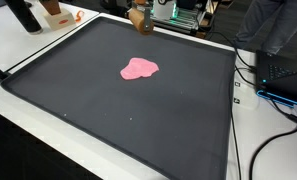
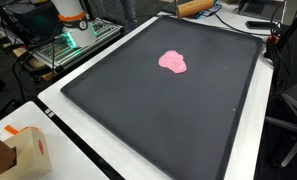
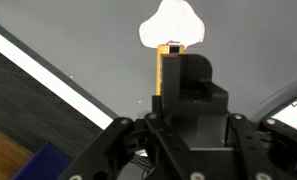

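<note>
My gripper (image 1: 140,10) hangs above the far edge of the black mat (image 1: 78,100), shut on a small wooden roller (image 1: 141,21). In the wrist view the roller (image 3: 169,68) stands upright between the dark jaws of the gripper (image 3: 178,75), with its tan side showing. A flat pink blob (image 1: 140,68) lies near the middle of the mat, apart from the gripper, and shows in the other exterior view (image 2: 173,62) too. Beyond the roller's tip, the wrist view shows the pink blob (image 3: 169,24) washed out. No gripper shows in the exterior view that looks along the mat (image 2: 158,110).
The mat lies on a white table (image 1: 28,145). The robot base (image 2: 73,22) stands beyond one mat edge. A cardboard box (image 2: 18,152) sits at a table corner. Cables (image 1: 273,130) and a laptop (image 1: 288,75) lie beside the mat. A person's legs stand past the far edge.
</note>
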Motion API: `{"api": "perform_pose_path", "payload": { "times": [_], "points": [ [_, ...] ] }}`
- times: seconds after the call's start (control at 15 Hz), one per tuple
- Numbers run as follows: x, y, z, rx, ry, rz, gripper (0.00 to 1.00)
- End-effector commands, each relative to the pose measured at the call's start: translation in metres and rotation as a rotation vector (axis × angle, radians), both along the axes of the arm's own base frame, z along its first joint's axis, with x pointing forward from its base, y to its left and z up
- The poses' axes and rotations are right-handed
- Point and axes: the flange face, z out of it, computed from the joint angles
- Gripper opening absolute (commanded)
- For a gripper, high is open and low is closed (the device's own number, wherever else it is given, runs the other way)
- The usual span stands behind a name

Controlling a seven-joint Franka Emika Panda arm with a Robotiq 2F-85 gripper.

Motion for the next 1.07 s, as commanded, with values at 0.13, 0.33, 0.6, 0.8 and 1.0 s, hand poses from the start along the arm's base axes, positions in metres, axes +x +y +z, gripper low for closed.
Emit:
{"api": "perform_pose_path", "payload": {
  "times": [0.13,0.33,0.6,0.8,1.0],
  "points": [
    [0.000,0.000,0.001,-0.001,0.002,-0.002,0.48],
    [0.000,0.000,0.001,-0.001,0.003,-0.003,0.48],
    [0.000,0.000,0.001,-0.001,0.004,-0.003,0.23],
    [0.004,-0.014,-0.026,0.050,0.112,-0.167,0.23],
    [0.004,-0.036,-0.051,0.072,0.177,-0.306,0.23]
  ]
}}
